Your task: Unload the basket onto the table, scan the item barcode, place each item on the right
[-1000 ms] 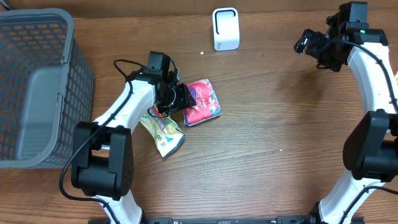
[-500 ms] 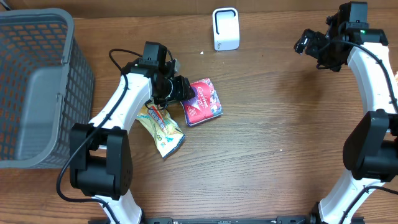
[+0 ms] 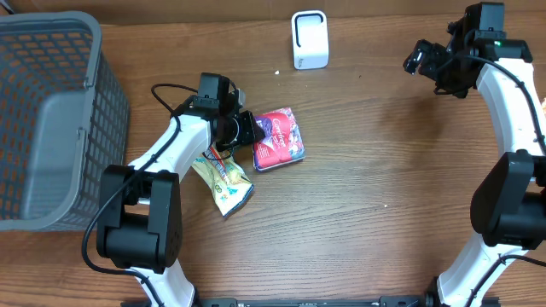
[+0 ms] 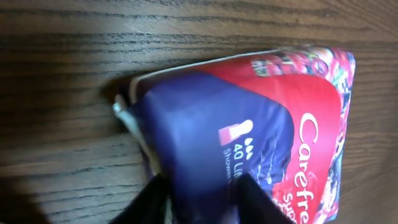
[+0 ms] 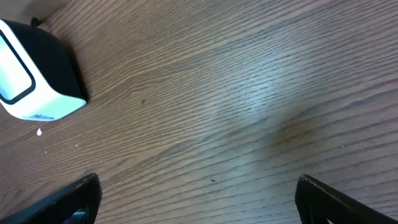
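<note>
A red and blue soft pack lies flat on the wooden table near the middle. My left gripper is at its left end. In the left wrist view the pack fills part of the frame, and the gripper has a dark finger pressed on each side of the pack's blue end, shut on it. The white barcode scanner stands at the table's back edge, and it shows at the left of the right wrist view as well. My right gripper hangs wide open over bare wood at the back right, its fingers far apart.
A yellow-green snack packet lies just in front of the left gripper, partly under the arm. A grey mesh basket takes up the left side of the table.
The left gripper drew back a little with its jaws wider, then came in again and closed on the pack's left end. The right arm has not moved.
</note>
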### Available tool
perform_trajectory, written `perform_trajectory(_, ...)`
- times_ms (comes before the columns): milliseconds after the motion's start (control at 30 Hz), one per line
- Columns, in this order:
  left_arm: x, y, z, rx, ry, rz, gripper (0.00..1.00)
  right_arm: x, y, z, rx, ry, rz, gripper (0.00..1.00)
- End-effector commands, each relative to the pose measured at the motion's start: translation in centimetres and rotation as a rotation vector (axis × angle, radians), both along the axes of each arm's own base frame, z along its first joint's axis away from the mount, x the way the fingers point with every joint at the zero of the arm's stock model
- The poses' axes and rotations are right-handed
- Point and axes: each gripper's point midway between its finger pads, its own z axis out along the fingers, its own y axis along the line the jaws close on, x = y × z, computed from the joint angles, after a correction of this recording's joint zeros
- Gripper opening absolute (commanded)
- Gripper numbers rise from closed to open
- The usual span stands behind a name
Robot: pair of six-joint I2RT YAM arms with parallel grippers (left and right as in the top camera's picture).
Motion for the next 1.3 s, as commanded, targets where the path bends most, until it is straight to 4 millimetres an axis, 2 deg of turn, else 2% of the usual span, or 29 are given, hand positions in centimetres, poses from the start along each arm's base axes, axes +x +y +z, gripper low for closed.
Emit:
perform_trajectory(0, -0.3, 0.1, -0.5, -0.008, 0.017, 0.004, 0.05, -0.1, 0.0, -0.2, -0.006, 0.002, -0.001, 1.0)
perform_trajectory(167, 0.1, 0.1, 0.3, 0.001, -0.004, -0.026, 0.04, -0.1, 0.0, -0.2, -0.006, 0.002, -0.001, 1.0)
perform_trajectory(267, 0.5, 0.4, 1.9, 0.034, -0.02, -0.05, 0.04, -0.1, 0.0, -0.2, -0.006, 0.002, -0.001, 1.0)
perform_trajectory(433, 1.5, 3.6, 5.4, 0.248, -0.012, 0.013, 0.04, -0.1, 0.0, -0.2, -0.006, 0.002, -0.001, 1.0)
perform_trajectory(467, 1.6, 4.3, 6.8, 0.313, -0.01, 0.02, 0.04, -0.1, 0.0, -0.2, -0.006, 0.002, -0.001, 1.0)
perform_trajectory(600, 1.4, 3.7, 7.9, 0.372, -0.02, 0.01, 0.04, -0.1, 0.0, -0.2, -0.006, 0.002, -0.001, 1.0)
perform_trajectory(667, 1.0, 3.3, 7.3, 0.361, 0.009, 0.056, 0.04, -0.1, 0.0, -0.2, -0.006, 0.002, -0.001, 1.0)
perform_trajectory(733, 0.6, 3.2, 6.3, 0.335, 0.053, 0.119, 0.32, -0.1, 0.0, -0.2, -0.006, 0.002, -0.001, 1.0)
perform_trajectory(767, 0.5, 2.9, 4.7, 0.276, 0.082, 0.143, 0.46, -0.1, 0.0, -0.2, -0.006, 0.002, -0.001, 1.0)
perform_trajectory(833, 0.7, 2.3, 3.5, 0.216, 0.091, 0.136, 0.53, -0.1, 0.0, -0.2, -0.006, 0.002, -0.001, 1.0)
perform_trajectory(967, 1.3, 1.8, 0.7, 0.13, 0.115, 0.134, 0.53, -0.1, 0.0, -0.2, -0.006, 0.002, -0.001, 1.0)
perform_trajectory(1100, 1.8, 1.0, -1.1, 0.073, 0.14, 0.12, 0.43, -0.1, 0.0, -0.2, -0.006, 0.002, -0.001, 1.0)
perform_trajectory(1267, 1.6, -0.6, -2.7, -0.011, 0.185, 0.086, 0.44, -0.1, 0.0, -0.2, -0.006, 0.002, -0.001, 1.0)
